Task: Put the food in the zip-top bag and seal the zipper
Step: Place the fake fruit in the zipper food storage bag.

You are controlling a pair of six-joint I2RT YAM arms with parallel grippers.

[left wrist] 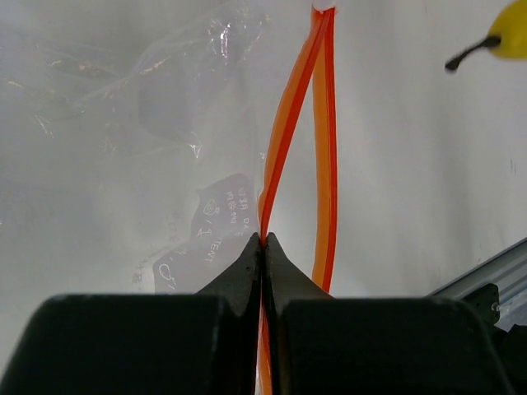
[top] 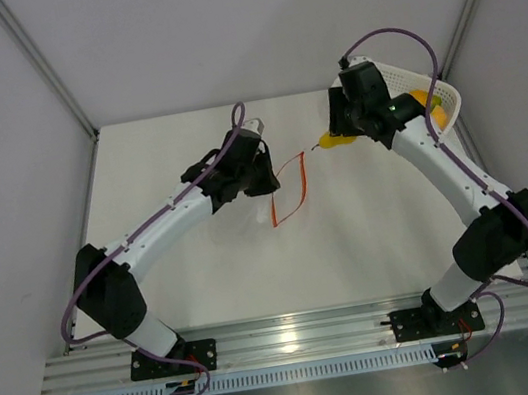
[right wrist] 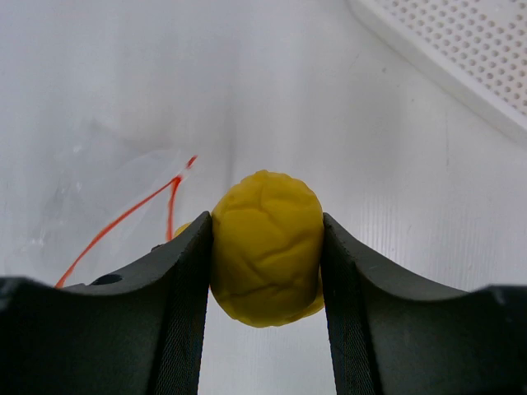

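Note:
The clear zip-top bag (top: 288, 188) lies at mid-table with its red-orange zipper (top: 280, 217) gaping open in a loop. My left gripper (top: 262, 172) is shut on one lip of the zipper (left wrist: 284, 140); the crinkly clear film (left wrist: 148, 115) spreads to the left in the left wrist view. My right gripper (top: 342, 132) is shut on the small yellow pear and holds it just right of the bag's mouth. It also shows in the top view (top: 334, 141) and in the left wrist view (left wrist: 509, 37). Orange-yellow fruit (top: 428, 104) lies in the basket.
A white perforated basket (top: 450, 95) stands at the back right, behind my right arm; its edge shows in the right wrist view (right wrist: 461, 58). Grey walls close the table on three sides. An aluminium rail (top: 308, 337) runs along the near edge.

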